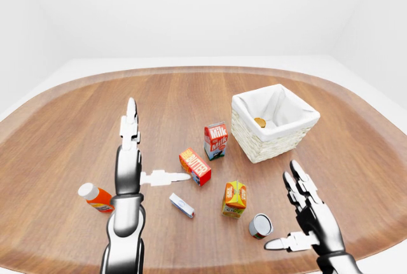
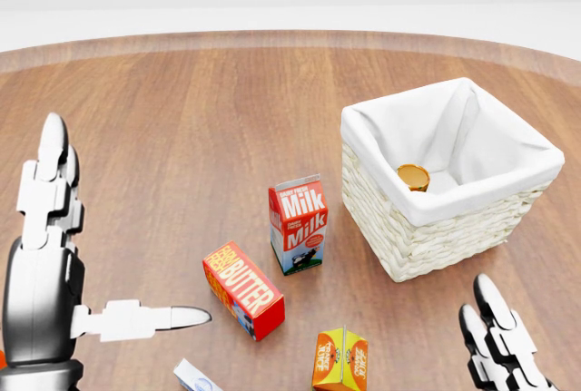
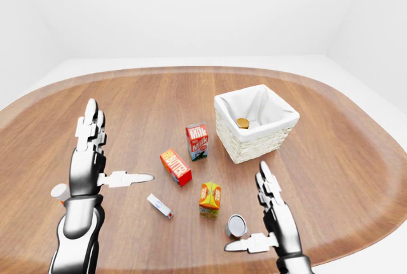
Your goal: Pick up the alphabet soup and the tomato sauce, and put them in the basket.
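Observation:
A wicker basket (image 2: 419, 244) with a white cloth lining stands at the right of the head view. One can (image 2: 412, 176) with an orange-brown top lies inside it. A second can (image 1: 260, 226), with a grey lid, stands upright near the lower edge of the table; its label is too small to read. My right hand (image 1: 283, 207) hovers open just right of that can and does not touch it. My left hand (image 1: 159, 140) is raised at the left, fingers up and thumb out, open and holding nothing.
Between the hands stand a milk carton (image 2: 298, 223), a red butter box (image 2: 243, 289) and an orange juice carton (image 1: 234, 198). A small white-blue box (image 1: 181, 205) and an orange bottle with a white cap (image 1: 95, 196) lie lower left. The round wooden table (image 1: 76, 115) ends near my body.

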Robot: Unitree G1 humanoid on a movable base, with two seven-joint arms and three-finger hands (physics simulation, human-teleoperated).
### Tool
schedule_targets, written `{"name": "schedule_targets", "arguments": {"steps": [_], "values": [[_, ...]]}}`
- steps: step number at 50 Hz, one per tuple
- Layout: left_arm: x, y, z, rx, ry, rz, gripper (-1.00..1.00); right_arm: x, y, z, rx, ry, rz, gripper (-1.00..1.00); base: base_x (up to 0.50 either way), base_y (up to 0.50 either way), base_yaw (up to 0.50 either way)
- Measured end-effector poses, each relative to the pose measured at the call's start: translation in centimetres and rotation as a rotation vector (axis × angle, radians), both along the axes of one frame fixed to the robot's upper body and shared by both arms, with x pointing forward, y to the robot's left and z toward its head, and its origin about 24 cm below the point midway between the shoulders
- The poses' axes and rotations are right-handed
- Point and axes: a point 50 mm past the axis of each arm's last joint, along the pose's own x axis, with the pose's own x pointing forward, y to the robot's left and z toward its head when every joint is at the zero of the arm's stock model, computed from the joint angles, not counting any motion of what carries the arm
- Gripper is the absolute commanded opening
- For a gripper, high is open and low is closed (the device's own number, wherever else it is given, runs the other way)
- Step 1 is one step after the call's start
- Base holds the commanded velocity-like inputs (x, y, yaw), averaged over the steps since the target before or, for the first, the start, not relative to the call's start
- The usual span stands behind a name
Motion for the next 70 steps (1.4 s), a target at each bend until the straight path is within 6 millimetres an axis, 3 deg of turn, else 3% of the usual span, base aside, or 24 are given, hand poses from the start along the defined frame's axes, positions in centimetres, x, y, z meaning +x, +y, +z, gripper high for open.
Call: {"name": "schedule_targets", "arguments": {"steps": [70], "values": [[0.0,0.0,-0.1,0.004,0.004,0.001,1.0,-1.2,-2.3,-5.3,0.052,0.219,-0.065,1.0,0.0,0.0,0.0]]}}
